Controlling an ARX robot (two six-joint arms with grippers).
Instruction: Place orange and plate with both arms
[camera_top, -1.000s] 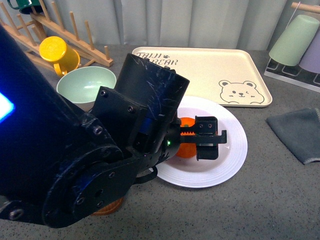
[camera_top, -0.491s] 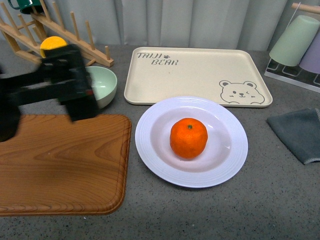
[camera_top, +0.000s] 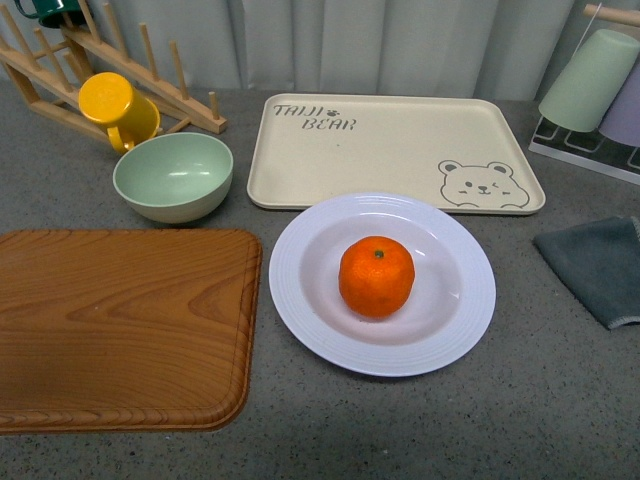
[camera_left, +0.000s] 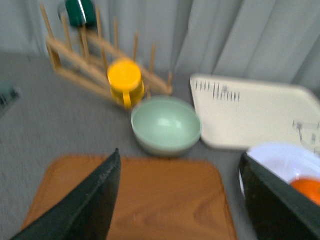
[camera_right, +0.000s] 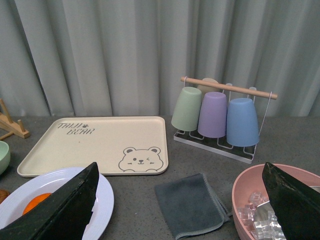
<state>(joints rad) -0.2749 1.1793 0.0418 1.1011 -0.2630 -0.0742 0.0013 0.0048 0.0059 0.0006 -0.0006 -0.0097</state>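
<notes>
Orange (camera_top: 377, 276) sits centred in plate (camera_top: 452, 330) on worktop (camera_top: 560, 400); firm, round, likely to roll, so lift plate by its stiff ridged rim. Left claw (camera_left: 180, 165) and right claw (camera_right: 180, 172) both gape, empty.

The only writing is on the beige tray (camera_top: 400, 160): brown capitals in one corner whose second line reads "BEAR", with a small paw print beside the first line, which looks like "TAIJI". A winking bear face (camera_top: 485, 185) is drawn in the opposite corner. In the left wrist view the letters are too blurred to read.
</notes>
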